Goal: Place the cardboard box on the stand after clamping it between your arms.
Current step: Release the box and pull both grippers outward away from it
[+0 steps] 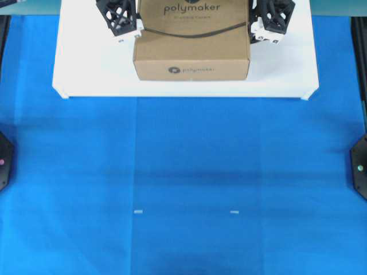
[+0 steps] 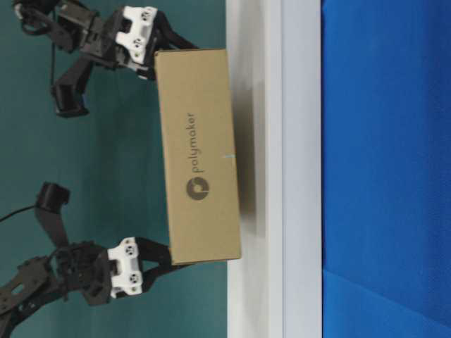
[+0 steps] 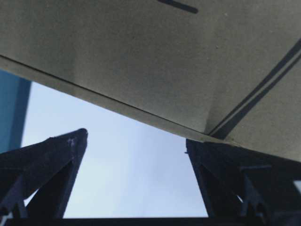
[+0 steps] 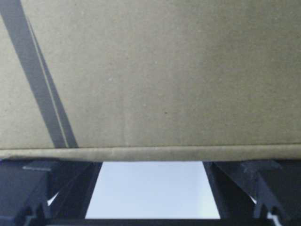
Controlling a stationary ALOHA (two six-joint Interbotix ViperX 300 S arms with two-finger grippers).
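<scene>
The box [image 1: 192, 43] hangs just above the stand [image 1: 86, 74], pinned between two hands, its near face set back from the stand's front edge. The left hand [image 1: 121, 18] bears on the box's left wall and the right hand [image 1: 269, 22] on its right wall. Each hand has its fingers spread, pushing the wall rather than pinching anything. From table level a gap with a shadow shows between the box's underside and the stand's top, so the box does not seem to be resting yet. To finish well, both arms should probably sink together at an even pace, keeping their inward push equal so the box stays level, and ease apart only once its base lies flat. "polymaker" reads on the box's top and, beside a dark round logo, on its near face; a curved dark line crosses the top.
</scene>
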